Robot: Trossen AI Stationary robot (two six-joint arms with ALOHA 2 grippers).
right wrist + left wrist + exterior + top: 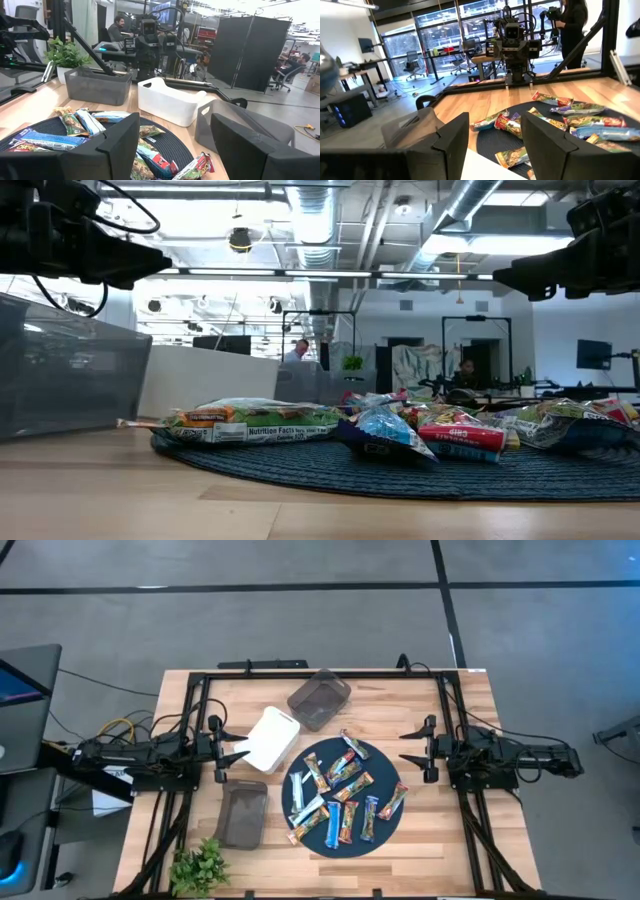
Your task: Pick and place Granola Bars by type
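Note:
Several wrapped granola bars [340,790] in blue, orange-brown, red and silvery wrappers lie scattered on a round dark mat [388,824] at the table's middle; they also show in the low view [400,428]. My left gripper [232,755] is open and empty, level, left of the mat beside the white tray [272,738]. My right gripper [412,748] is open and empty, level, right of the mat. In the wrist views the bars [560,117] [75,125] lie ahead of the open fingers.
A white tray and two grey trays [320,698] [242,813] stand left and behind the mat. A small green plant [200,868] stands at the near left corner. A black frame [320,675] runs round the table. People show in the room beyond.

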